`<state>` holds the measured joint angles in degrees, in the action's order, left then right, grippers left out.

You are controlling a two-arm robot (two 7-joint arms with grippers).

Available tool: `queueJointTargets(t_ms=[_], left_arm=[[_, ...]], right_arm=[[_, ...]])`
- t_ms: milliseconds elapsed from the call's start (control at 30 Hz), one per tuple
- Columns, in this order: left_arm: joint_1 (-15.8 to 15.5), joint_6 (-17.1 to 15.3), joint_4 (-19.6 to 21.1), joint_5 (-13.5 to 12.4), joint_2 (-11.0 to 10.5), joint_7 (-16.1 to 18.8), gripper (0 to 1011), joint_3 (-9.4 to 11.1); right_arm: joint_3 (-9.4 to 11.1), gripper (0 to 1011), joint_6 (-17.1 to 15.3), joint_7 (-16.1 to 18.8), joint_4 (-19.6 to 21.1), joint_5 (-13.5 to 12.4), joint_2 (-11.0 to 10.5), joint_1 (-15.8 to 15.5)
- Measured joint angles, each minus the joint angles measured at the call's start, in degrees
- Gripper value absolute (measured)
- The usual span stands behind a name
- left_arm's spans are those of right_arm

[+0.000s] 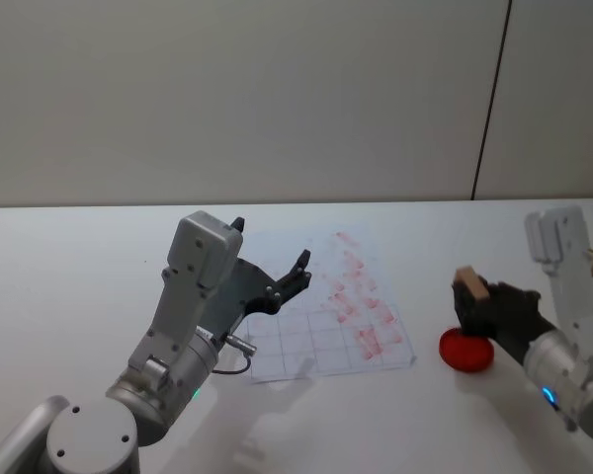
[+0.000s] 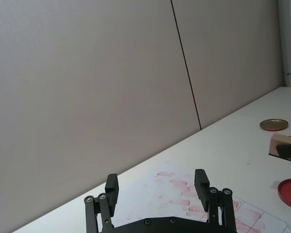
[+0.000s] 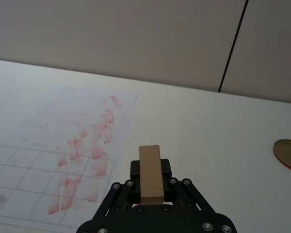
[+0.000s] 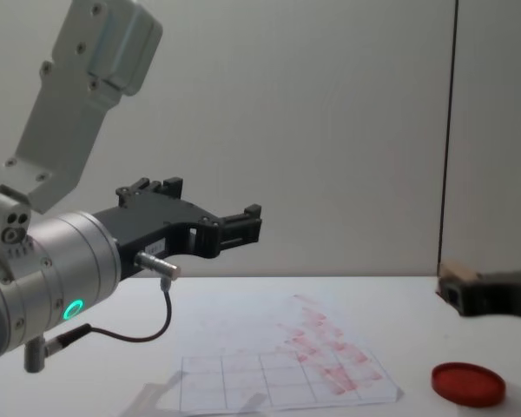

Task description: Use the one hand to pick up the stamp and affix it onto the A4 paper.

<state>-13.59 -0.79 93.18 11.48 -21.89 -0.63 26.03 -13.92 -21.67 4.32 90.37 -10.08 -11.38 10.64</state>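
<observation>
The right gripper hangs over the red ink pad at the table's right, jaws clamped on the stamp. That small wooden block looks light, stiff and grippable by its flat sides. The paper lies left of it. The left gripper hovers, jaws spread and empty.

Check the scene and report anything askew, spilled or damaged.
Nothing spilled or damaged. The A4 paper lies skewed to the table edge, its red stamp marks smudged and crowded toward one side. The right gripper holds the stamp above the ink pad; the left gripper hangs open over the paper.
</observation>
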Motion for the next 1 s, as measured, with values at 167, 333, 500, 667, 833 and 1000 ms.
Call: queueJointTargets(t_ms=[167,333,500,667,833,1000], left_arm=[[0.0,0.0,0.0,0.0,0.0,0.0,993,0.0],[0.0,0.0,0.0,0.0,0.0,0.0,993,0.0],[0.0,0.0,0.0,0.0,0.0,0.0,993,0.0],[0.0,0.0,0.0,0.0,0.0,0.0,993,0.0],[0.0,0.0,0.0,0.0,0.0,0.0,993,0.0],[0.0,0.0,0.0,0.0,0.0,0.0,993,0.0]], right_arm=[[0.4,219,-0.6,-0.1,-0.2,-0.5,-0.7,-1.0],[0.7,219,-0.9,0.4,-1.2,-0.8,-1.1,-1.4],[0.8,219,-0.9,1.2,-2.5,-0.9,-1.2,-1.3],[0.8,220,-0.5,2.3,-4.0,-1.1,-1.0,-0.8],[0.7,358,0.1,3.2,-5.0,-1.1,-0.9,-0.4],[0.7,537,1.1,3.7,-5.1,-1.0,-0.8,-0.2]])
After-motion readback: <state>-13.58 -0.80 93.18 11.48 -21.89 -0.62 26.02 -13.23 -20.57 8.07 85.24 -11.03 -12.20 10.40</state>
